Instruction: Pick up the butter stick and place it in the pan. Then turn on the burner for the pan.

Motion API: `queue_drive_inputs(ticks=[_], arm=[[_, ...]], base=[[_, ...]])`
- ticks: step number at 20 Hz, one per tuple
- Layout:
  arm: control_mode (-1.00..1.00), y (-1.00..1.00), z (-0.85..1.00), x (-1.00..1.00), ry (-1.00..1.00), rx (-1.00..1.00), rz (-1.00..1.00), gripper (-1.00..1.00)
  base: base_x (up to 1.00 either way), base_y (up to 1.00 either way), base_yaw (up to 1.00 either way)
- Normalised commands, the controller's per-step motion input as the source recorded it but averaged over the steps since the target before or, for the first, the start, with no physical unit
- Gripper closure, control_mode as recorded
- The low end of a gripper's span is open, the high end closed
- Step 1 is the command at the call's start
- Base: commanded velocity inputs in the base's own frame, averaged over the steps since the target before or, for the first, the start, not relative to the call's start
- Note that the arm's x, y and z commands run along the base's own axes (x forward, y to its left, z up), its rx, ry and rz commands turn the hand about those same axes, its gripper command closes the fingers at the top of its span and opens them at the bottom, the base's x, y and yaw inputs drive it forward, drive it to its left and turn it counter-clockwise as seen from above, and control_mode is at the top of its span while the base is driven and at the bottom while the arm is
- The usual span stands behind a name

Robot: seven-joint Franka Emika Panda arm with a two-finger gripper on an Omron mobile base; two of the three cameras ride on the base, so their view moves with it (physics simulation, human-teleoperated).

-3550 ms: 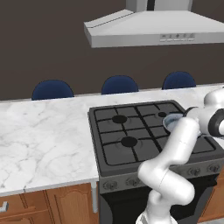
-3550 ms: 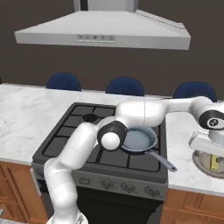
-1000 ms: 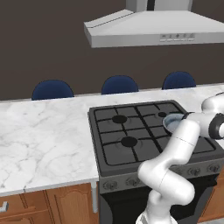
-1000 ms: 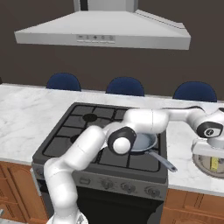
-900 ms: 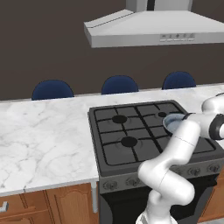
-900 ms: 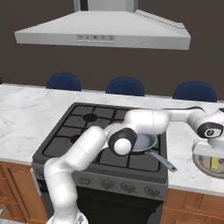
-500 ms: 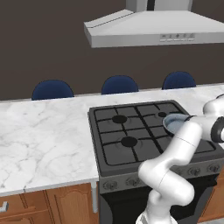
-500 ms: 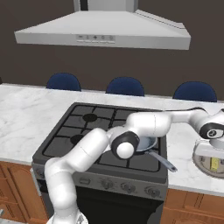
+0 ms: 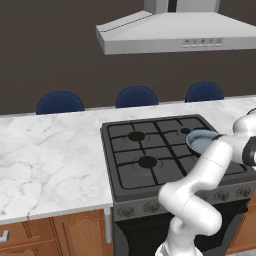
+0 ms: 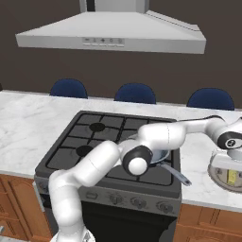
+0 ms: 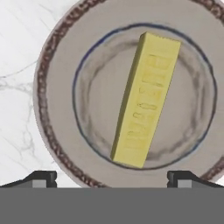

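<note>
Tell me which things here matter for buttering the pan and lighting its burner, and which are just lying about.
Job:
butter stick
plate under the butter
pan
stove
stove knobs
gripper, open above the butter

Lying about:
range hood
blue chairs
marble counter

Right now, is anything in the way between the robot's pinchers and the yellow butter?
No, nothing visible is in the way. The butter stick lies bare on a round plate, and the open gripper hangs right over it with its fingertips spread wide.
</note>
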Motion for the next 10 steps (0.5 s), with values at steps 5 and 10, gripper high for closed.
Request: queue_drive_inputs(ticks=[5, 10], arm=[[-1.00, 0.00, -0.08, 0.00, 0.00, 0.00, 0.00, -1.00], [-1.00, 0.00, -0.10, 0.00, 0.01, 0.00, 0.00, -1.00]], base=[[0.00, 0.00, 0.00], [0.00, 0.00, 0.00]])
